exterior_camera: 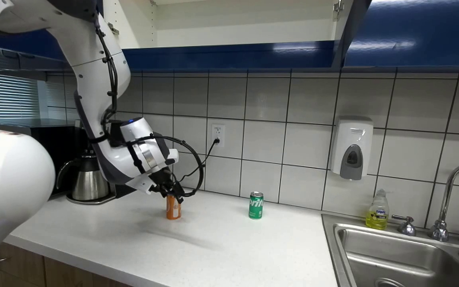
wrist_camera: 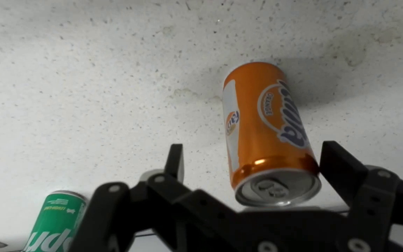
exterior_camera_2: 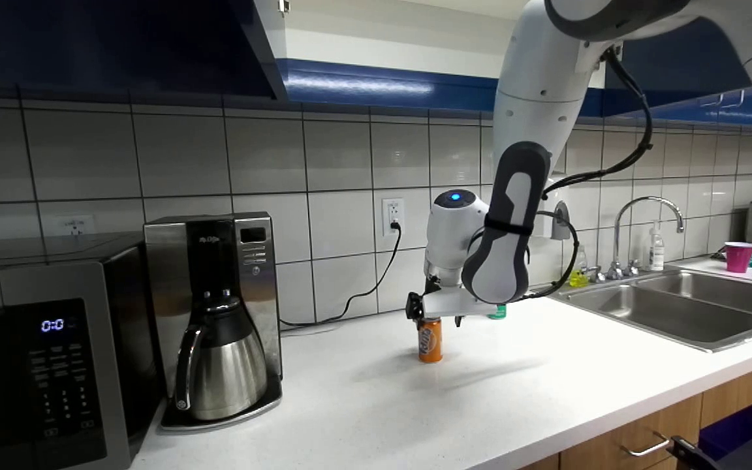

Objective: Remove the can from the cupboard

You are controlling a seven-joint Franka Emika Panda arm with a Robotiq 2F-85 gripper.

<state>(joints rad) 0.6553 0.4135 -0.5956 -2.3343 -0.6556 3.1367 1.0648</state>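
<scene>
Wrist view: orange can sits toward 3 o'clock of centre, gripper spread wide with the can's top end between its jaws. 9 o'clock jaw is well clear of it, 3 o'clock jaw is super close, can't tell if touching.
Counter: white, speckled up close, orange can standing upright on it. Faint brownish smudges between 1 and 2 o'clock from the can in the wrist view.
Green can: upright, 3 o'clock from the orange one in an exterior view, well apart.
Cupboard: around 12 o'clock from the orange can in both exterior views, doors swung out, pale inside. Orange can's out of it.
Tile wall: pale, dark grout, outlet with a black plug in it.
Coffee maker: 9 o'clock from the orange can in an exterior view, microwave just beside it.
Sink: steel, around 3 o'clock from the can in both exterior views, yellow soap bottle and faucet along the back.
</scene>
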